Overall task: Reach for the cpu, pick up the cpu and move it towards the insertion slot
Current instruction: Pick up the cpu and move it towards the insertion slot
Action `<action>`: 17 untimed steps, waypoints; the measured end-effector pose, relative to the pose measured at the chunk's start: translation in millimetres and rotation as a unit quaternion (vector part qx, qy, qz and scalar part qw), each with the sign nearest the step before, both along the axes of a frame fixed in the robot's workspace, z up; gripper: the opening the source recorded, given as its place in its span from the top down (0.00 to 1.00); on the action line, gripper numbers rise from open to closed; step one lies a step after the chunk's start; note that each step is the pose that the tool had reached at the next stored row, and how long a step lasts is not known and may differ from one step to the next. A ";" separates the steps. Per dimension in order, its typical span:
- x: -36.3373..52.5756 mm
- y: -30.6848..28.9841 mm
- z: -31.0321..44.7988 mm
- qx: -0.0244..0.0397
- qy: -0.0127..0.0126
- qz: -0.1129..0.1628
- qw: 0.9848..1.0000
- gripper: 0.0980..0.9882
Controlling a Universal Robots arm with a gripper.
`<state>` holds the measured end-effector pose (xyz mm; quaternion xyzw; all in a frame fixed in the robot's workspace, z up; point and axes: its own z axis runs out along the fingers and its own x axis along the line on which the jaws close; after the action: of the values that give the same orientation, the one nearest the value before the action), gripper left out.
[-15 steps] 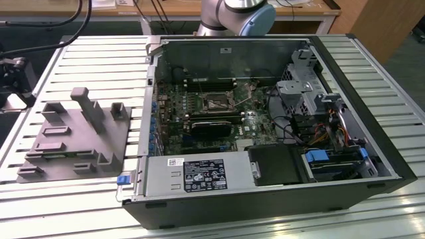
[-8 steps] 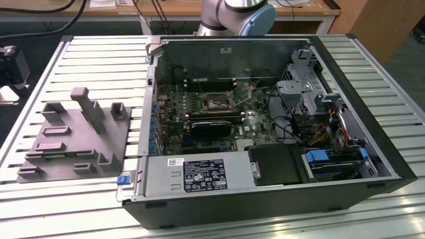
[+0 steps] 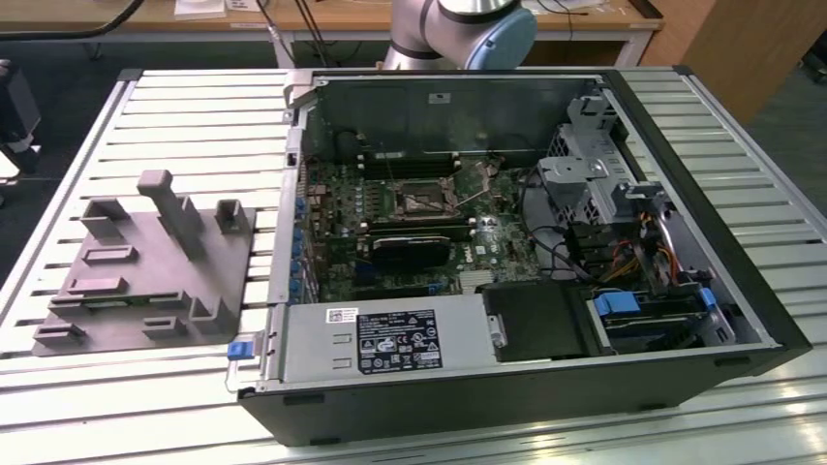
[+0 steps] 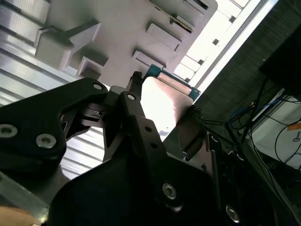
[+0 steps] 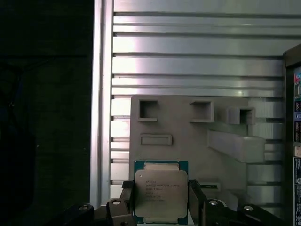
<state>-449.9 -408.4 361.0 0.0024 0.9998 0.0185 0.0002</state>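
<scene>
**Desk:** What does the exterior view give us?

**Photographer:** An open computer case lying on a slatted metal worktop. The insertion slot, a silver-framed square with a dark centre, sits on the green board inside the case. A grey fixture block with posts and pockets stands on the worktop towards the exterior view's left, well apart from the slot. The base of the robot arm rises behind the case.

**Desk:** And the second wrist view?

**Photographer:** The black pincer is closed on the cpu, whose top glares white. One fingertip is at each of two opposite edges. The grey fixture block and the worktop lie beyond it.

**Desk:** The first wrist view?

**Photographer:** The cpu faces the camera, its silver lid framed by a green rim. The pincer's fingers press against its two sides, opened no wider than the chip itself. The fixture block's pockets are seen past the chip, with the worktop's slats further off. A dark edge of the case is at one side.
</scene>
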 end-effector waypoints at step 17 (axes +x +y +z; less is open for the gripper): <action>0.1 0.0 50.8 -0.003 0.000 0.000 1.000 0.50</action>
<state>-449.8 -408.4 411.8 0.0024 0.9999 0.0154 0.0003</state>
